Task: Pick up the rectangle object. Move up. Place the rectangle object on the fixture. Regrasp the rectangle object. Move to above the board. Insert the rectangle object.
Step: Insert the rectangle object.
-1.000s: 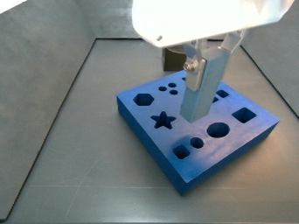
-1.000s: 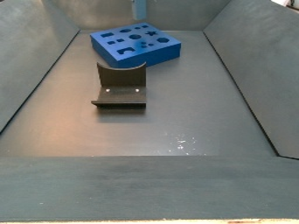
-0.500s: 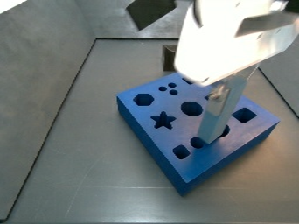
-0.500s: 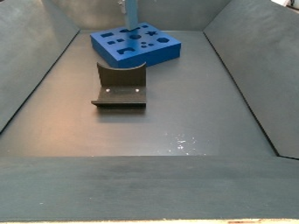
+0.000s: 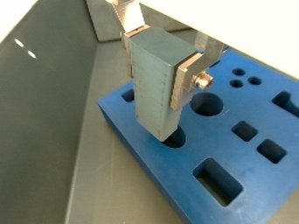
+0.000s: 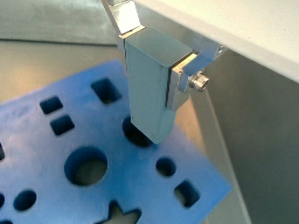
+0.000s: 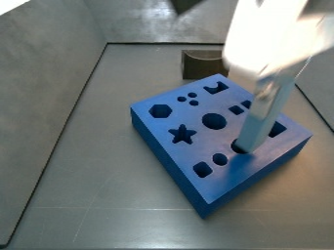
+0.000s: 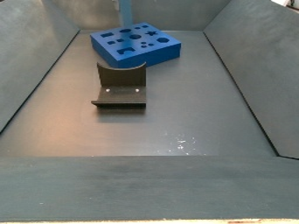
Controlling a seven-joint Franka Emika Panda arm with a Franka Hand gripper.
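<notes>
Rectangle object (image 5: 158, 87) stands upright, clamped between the gripper (image 5: 162, 54) fingers, its lower end at a large round cut-out in the board (image 7: 183, 161). In a side view the fixture (image 8: 121, 87) sits on the floor just nearer than the board.

rectangle object (image 5: 156, 87): pale blue | board (image 7: 196, 181): bright blue | fixture (image 8: 119, 87): dark olive-brown | tool (image 6: 158, 48): silver
</notes>
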